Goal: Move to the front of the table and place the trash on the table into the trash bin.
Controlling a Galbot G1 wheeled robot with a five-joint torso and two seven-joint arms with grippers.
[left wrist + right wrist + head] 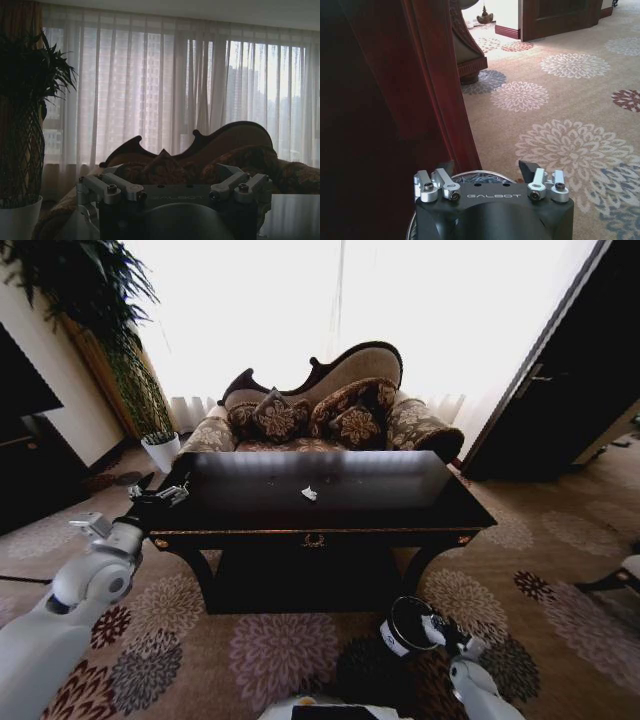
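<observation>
The dark glossy table (400, 510) stands straight ahead, with one crumpled white paper wad of trash (309, 493) near the middle of its top. My left gripper (165, 490) hovers open at the table's front left corner and holds nothing; in the left wrist view this left gripper (172, 172) faces the sofa and curtains. The black trash bin (403, 626) with its white label sits upright on the carpet below the table's right front. My right gripper (437, 628) is just beside it. In the right wrist view the right gripper (487, 167) is open over the trash bin rim (470, 176).
A patterned sofa (320, 405) with cushions stands behind the table. A white plant pot (160, 450) and tall plant are at the back left, beside a dark cabinet (25, 440). A dark door (560, 390) is at the right. Floral carpet lies open in front.
</observation>
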